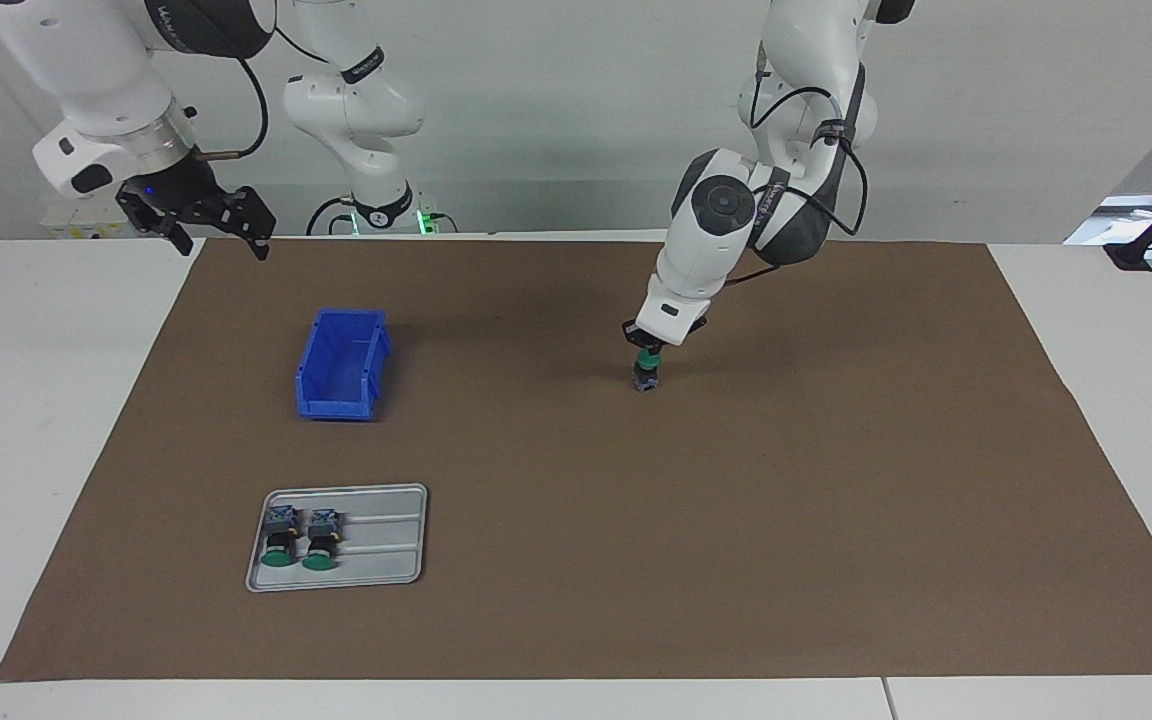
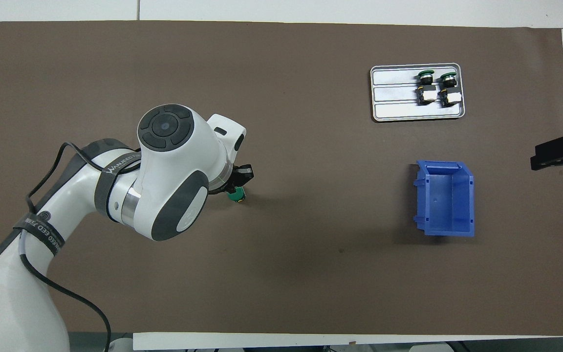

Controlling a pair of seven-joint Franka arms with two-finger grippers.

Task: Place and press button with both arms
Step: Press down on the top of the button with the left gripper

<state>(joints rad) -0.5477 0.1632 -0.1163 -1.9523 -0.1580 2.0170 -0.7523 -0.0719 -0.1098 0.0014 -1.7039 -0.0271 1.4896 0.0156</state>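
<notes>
The left gripper [image 1: 648, 352], fingers closed, stood on the green cap of the upright button [image 1: 646, 376] directly beneath; the right gripper [image 1: 198, 215] waited open, well apart.

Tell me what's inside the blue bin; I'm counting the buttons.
Nothing shows inside the blue bin: its floor looks bare in both views, though its walls hide some corners. Two buttons lie on the tray; a third stands under the left gripper.
</notes>
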